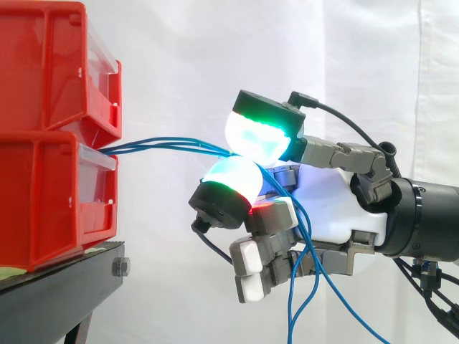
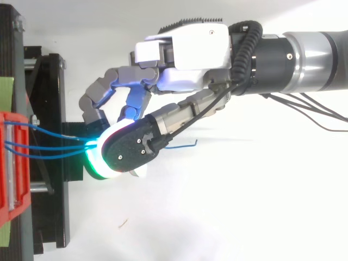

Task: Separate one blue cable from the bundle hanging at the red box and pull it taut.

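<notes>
Item: hand, entering from the right and held off the front edge of the black stand, clear of it. Condition: closed in a pinch; two large pads, upper and lower, both glowing green and cyan, press together on the blue cables, while the remaining fingers curl below the palm (white pads, one glowing red). Item: blue cables, about three strands, running close together and nearly straight from the pinch leftward to the bins, with a slight upward arc; in the top view they fan apart toward the bin and meet at the pads. Their loose lengths drop past the palm and hang below the hand, one end trailing off to the lower right. Item: two red bins, stacked, upper bin on lower bin, the lower one seated on the stand up to its front edge; the cables emerge at the open front of the lower bin, just under the upper one. Backing: white curtain.
</notes>
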Controlling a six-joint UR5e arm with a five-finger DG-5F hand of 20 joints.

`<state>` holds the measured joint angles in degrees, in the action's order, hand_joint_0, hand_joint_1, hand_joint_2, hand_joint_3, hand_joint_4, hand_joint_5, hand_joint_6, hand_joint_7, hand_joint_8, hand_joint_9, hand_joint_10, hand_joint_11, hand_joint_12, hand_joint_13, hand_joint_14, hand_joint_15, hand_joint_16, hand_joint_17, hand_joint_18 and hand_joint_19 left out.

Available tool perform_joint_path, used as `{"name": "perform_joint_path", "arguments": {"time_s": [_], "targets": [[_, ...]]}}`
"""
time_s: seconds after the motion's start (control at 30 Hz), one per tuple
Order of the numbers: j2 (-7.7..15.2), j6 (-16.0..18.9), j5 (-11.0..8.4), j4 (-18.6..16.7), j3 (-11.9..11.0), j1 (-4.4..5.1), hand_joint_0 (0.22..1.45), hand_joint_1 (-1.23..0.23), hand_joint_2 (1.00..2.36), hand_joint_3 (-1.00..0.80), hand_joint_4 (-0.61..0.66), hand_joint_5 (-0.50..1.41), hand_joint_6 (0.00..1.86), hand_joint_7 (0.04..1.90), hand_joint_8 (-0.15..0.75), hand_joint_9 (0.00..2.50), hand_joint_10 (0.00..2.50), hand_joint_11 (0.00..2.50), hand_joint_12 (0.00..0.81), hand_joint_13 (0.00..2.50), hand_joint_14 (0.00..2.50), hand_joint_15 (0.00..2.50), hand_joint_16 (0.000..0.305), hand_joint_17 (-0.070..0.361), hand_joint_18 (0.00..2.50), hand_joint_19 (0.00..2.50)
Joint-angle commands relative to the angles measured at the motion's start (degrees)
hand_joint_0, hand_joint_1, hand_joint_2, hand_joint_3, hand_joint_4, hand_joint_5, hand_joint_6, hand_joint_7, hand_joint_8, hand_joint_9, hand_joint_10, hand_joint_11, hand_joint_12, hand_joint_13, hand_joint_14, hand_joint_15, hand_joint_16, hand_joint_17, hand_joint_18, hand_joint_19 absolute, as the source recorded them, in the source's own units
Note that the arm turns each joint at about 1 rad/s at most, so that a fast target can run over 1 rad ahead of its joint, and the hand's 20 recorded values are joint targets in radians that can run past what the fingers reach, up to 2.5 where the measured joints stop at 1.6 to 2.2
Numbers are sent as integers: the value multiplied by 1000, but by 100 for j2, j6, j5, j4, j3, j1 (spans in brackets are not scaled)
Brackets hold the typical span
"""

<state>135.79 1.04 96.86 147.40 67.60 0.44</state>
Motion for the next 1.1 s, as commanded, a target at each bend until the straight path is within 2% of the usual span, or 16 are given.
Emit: {"name": "perform_joint_path", "arguments": {"time_s": [0.0,0.1,0.23,0.43,0.67,0.8,0.87,1.07], "targets": [[0,-7,0,-27,-1,9,612,-651,1020,-126,262,-175,870,1232,409,1082,23,951,466,967,18,500,55,123,877,386],[9,-7,0,-36,8,9,638,-673,1017,-242,260,-183,867,1217,391,1050,24,1001,451,952,18,518,52,117,855,409],[0,-104,0,-36,-1,18,638,-691,1015,-302,264,-184,868,1213,390,1064,24,1033,449,951,18,516,52,117,854,416],[0,-139,0,-45,-1,18,567,-549,1000,-500,260,-174,867,1209,398,1104,24,1023,453,977,19,520,53,118,879,407],[0,-147,0,-45,8,18,538,-370,1000,-500,256,-166,847,1185,406,1135,23,978,462,1018,19,518,54,123,927,412],[0,-147,0,-45,-1,18,584,-405,1000,-498,248,-166,839,1212,396,1153,22,981,454,1028,19,530,53,118,924,422],[0,-147,0,-45,-1,18,608,-477,1009,-403,252,-164,838,1228,403,1154,23,1001,454,1031,19,536,52,117,928,422],[0,-147,-18,-53,-1,35,641,-639,1017,-317,263,-178,846,1194,404,1112,24,1051,459,1023,18,540,52,117,930,415]]}}
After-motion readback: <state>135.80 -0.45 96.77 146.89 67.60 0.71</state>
